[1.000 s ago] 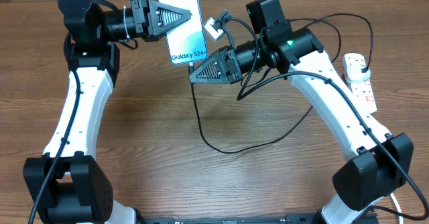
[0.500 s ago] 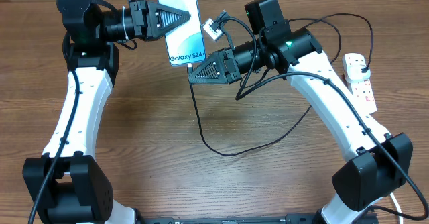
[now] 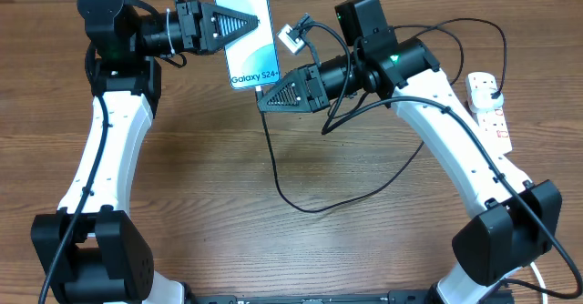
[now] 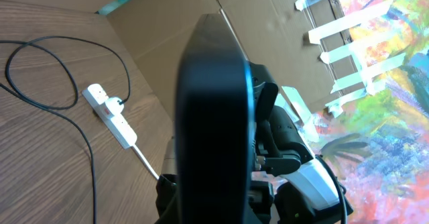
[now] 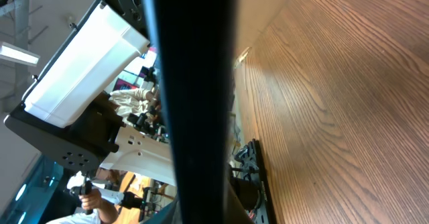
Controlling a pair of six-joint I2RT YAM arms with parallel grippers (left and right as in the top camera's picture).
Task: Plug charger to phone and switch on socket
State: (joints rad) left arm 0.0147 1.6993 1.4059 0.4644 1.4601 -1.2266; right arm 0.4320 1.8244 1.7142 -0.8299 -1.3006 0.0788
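My left gripper (image 3: 248,22) is shut on the phone (image 3: 255,63) and holds it up off the table at the top centre, light blue screen and "Galaxy S24" facing the overhead camera. My right gripper (image 3: 265,100) is at the phone's lower end, shut on the charger's tip. The thin black charger cable (image 3: 273,172) hangs from it, loops over the table and runs to the white socket (image 3: 488,111) at the right edge. The left wrist view shows the phone's dark back (image 4: 214,117) and the socket (image 4: 110,113). The right wrist view shows the phone's dark edge (image 5: 194,83).
The wooden table (image 3: 209,213) lies below both arms. A cardboard wall (image 4: 201,9) stands behind it. The charger cable (image 4: 87,150) curves over the table near the socket. A small wrist camera sits on the right gripper beside the phone.
The phone and my left gripper have not moved. My right gripper stays at the phone's lower end.
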